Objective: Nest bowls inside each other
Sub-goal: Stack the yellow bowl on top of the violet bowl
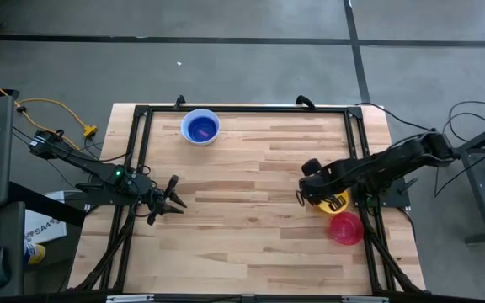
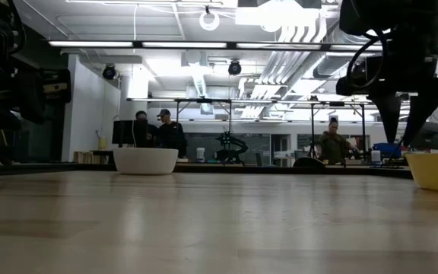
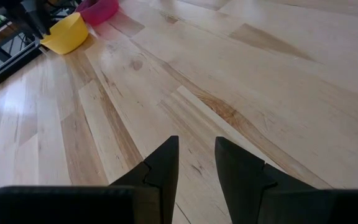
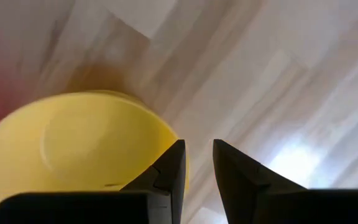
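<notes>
Your left gripper [image 1: 178, 196] hovers over bare table [image 1: 251, 168], jaws slightly parted, holding nothing. A blue-in-white bowl stack [image 1: 200, 127] sits far back. Your right gripper [image 4: 197, 163], jaws narrowly apart, straddles the yellow bowl [image 4: 73, 149] rim, red-pink bowl [image 1: 346, 228] beside.

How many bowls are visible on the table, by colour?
White outer bowl with blue bowl inside: 2, white bowl, blue bowl
Yellow bowl: 1
Red-pink bowl: 1
Total: 4 visible; no purple seen.
</notes>
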Controlling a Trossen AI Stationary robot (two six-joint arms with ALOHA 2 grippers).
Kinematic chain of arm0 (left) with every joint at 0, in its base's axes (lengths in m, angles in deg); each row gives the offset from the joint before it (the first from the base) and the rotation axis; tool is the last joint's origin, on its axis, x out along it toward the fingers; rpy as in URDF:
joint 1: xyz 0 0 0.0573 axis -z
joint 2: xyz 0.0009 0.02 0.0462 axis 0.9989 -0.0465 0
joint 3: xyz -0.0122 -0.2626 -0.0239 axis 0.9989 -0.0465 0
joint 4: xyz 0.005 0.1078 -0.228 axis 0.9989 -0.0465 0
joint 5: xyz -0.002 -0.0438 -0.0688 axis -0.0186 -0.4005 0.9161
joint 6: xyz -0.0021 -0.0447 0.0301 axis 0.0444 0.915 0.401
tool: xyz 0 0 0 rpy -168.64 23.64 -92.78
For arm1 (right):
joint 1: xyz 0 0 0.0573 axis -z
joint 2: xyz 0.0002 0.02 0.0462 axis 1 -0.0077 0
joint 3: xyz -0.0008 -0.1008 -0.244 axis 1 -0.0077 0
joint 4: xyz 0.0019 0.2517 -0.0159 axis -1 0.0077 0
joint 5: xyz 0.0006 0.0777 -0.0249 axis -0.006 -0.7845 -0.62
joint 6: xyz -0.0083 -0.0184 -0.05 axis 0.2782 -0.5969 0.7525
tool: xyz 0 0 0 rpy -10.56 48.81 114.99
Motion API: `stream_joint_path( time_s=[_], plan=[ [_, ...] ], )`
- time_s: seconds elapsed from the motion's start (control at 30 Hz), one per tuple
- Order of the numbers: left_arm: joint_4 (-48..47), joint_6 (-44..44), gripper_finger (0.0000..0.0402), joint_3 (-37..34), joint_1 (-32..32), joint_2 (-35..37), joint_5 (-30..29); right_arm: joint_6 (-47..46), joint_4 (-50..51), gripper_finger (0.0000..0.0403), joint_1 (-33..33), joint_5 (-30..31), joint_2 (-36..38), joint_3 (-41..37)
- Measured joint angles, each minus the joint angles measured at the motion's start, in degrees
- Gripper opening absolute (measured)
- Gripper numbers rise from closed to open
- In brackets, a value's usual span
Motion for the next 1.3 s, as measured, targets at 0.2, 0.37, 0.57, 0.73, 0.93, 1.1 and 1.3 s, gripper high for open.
stream_joint_path(
  time_s=[0.2, 0.37, 0.57, 0.73, 0.93, 1.1, 1.3],
  plan=[
    [0.0, 0.0, 0.0104, 0.0, 0.0, 0.0, 0.0, 1.1, 0.0, 0.0075, -1.5, -1.4, 0.0, 0.0],
    [0.0, 0.0, 0.0104, 0.0, 0.0, 0.0, 0.0, 1.6, 0.0, 0.0075, -2.4, -1.5, 0.0, 0.0],
    [0.0, 0.0, 0.0104, 0.0, 0.0, 0.0, 0.0, 3.1, 0.0, 0.0075, -2.6, -1.5, -1.1, 0.0],
    [0.0, 0.0, 0.0104, 0.0, 0.0, 0.0, 0.0, 3.5, -0.4, 0.0075, -2.6, -1.3, -2.7, 0.0],
    [0.0, 0.0, 0.0104, 0.0, 0.0, 0.0, 0.0, 5.9, -0.9, 0.0075, -2.6, -1.3, -4.4, 0.0],
    [0.0, 0.0, 0.0104, 0.0, 0.0, 0.0, 0.0, 6.0, -1.3, 0.0075, -2.6, -1.6, -6.5, 0.0],
    [0.0, 0.0, 0.0104, 0.0, 0.0, 0.0, 0.0, 6.0, -2.4, 0.0075, -2.4, -2.5, -7.6, 0.0]
  ],
)
